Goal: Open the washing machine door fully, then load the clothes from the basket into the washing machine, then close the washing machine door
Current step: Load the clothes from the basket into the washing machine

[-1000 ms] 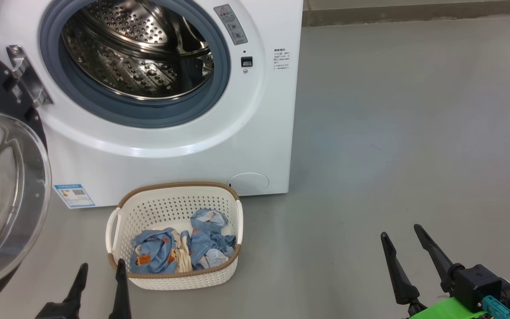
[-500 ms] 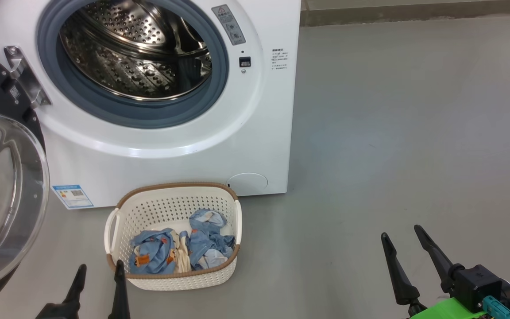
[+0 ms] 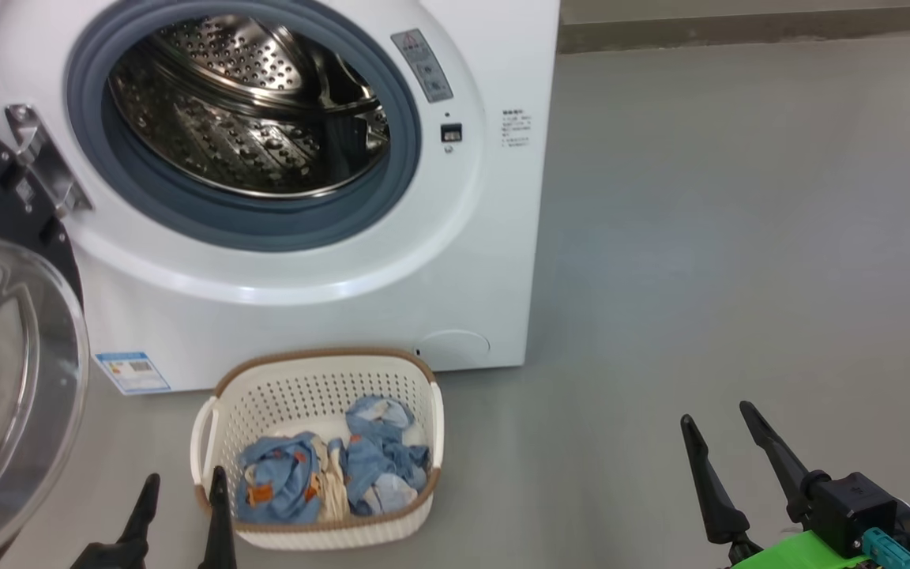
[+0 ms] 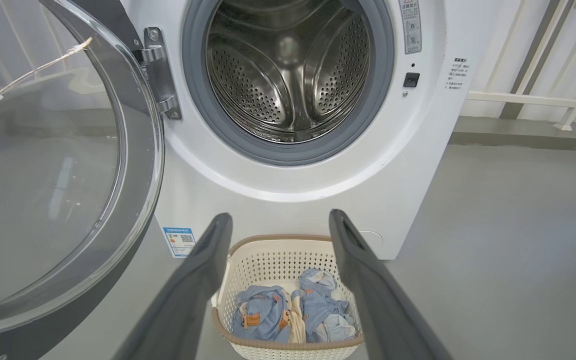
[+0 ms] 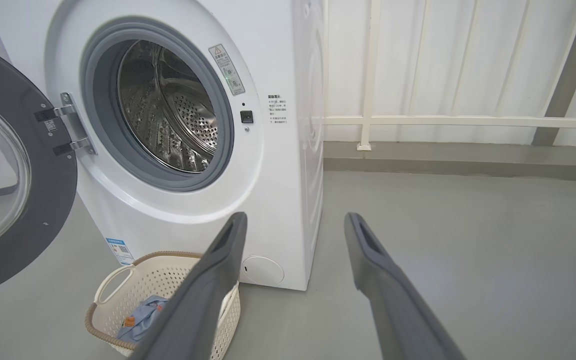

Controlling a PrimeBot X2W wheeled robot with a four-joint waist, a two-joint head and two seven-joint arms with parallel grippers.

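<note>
My left hand (image 3: 185,476) is hanging low, its two fingers spread apart and gripping nothing. My right hand (image 3: 716,412) is waiting off at 3 o'clock, likewise parted and empty. The basket (image 3: 321,354) is sitting on the floor (image 3: 700,237) just beside my left hand, at about 1 o'clock from it. In the left wrist view it is framed right between my fingers, dead ahead at 12. From my right hand it is lying well apart, out at 9 o'clock, so I'm judging the left arm the nearer one for this pick. The clothes (image 3: 329,474) are lying inside as two bundles side by side, so their line is running 9 to 3, across my reach. Beyond the basket, at 12 o'clock, the washing machine (image 3: 305,316) is standing with its drum (image 3: 250,118) gaping and bare. The washing machine door (image 3: 13,379) is hanging wide open at 9 o'clock, close to my left arm's path, so I'm reckoning a lift should be going straight up and forward.
</note>
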